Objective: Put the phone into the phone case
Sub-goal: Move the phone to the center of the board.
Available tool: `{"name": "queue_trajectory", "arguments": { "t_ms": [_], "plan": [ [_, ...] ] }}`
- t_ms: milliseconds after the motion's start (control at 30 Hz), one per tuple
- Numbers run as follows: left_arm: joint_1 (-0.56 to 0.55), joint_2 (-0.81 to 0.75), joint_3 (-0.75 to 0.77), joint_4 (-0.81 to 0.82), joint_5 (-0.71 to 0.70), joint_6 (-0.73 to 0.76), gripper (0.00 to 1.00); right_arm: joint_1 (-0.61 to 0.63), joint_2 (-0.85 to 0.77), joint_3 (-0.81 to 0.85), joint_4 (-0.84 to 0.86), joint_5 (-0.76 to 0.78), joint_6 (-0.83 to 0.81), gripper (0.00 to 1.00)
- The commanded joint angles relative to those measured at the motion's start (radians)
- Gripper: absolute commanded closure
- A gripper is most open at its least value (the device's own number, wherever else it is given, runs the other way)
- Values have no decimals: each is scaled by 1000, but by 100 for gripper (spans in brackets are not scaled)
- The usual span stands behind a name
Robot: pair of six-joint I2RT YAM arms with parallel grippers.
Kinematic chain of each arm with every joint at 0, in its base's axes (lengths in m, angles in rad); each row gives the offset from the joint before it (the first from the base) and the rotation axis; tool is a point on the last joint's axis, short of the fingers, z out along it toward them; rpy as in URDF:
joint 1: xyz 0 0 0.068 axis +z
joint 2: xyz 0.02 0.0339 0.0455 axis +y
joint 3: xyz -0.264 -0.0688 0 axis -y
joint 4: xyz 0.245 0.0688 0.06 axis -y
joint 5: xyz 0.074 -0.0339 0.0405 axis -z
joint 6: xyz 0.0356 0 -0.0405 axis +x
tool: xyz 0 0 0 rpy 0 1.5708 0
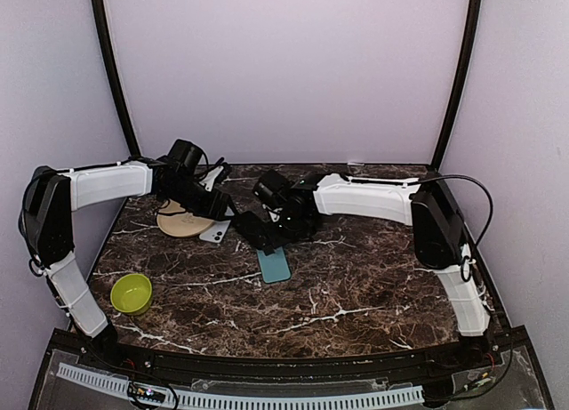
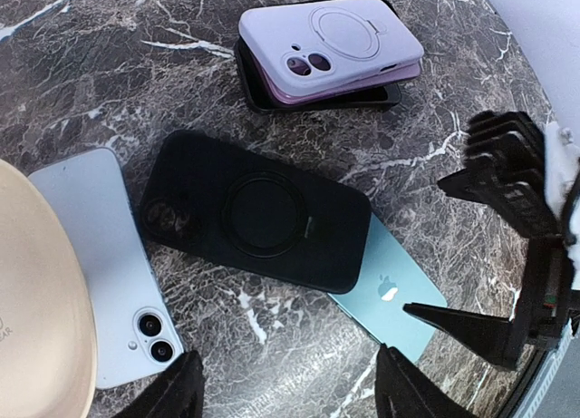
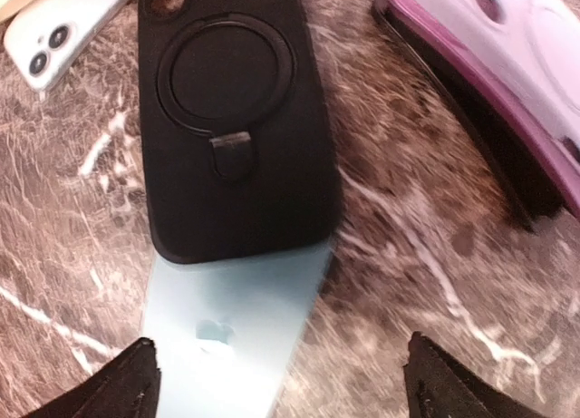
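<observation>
Near the middle of the worktop (image 1: pixel 373 285), the teal phone (image 1: pixel 275 265) lies flat, back up. Seen from overhead, its long axis runs from about 11 o'clock to 5 o'clock. The 5 o'clock end, logo showing, is bare. The 11 o'clock end is covered by the black phone case (image 2: pixel 254 214), which lies ring side up, slightly skewed to the phone's line, with its camera cutout toward 11 o'clock. Whether that end sits inside the case cannot be told.

The right hand (image 3: pixel 281 386) hangs over the phone's bare end, released, its fingers wide apart on either side and grasping nothing. The left hand (image 2: pixel 288 395), at about 10 o'clock from the case, is also released with nothing between its fingers.

A pale phone (image 2: pixel 109 264) lies just beside the case next to a tan dish (image 2: pixel 36 327), and a stack of lilac cases (image 2: pixel 331 46) lies nearby.
</observation>
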Motion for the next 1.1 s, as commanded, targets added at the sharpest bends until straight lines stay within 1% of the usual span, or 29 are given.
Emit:
{"name": "queue_trajectory", "arguments": {
  "t_ms": [0,167,367,500,633,800,867,1067],
  "plan": [
    [5,-50,-7,-9,9,10,33,40,-84,-62,42,76,113,2],
    [6,-47,-7,-10,18,6,33,78,-2,7,-3,73,161,1],
    [6,-50,-10,-10,27,2,33,85,94,90,-72,89,186,1],
    [6,-53,-10,-11,27,2,33,87,112,91,-93,87,196,2],
    [6,-59,-9,-10,27,2,33,86,111,50,-81,57,196,8],
    [6,-66,-11,-10,24,4,33,87,107,24,-163,89,181,25],
    [6,-68,-11,-10,24,4,33,87,81,-26,-171,84,176,29],
    [6,-72,-11,-10,24,4,33,88,-51,-250,-168,18,146,36]
  ]
}}
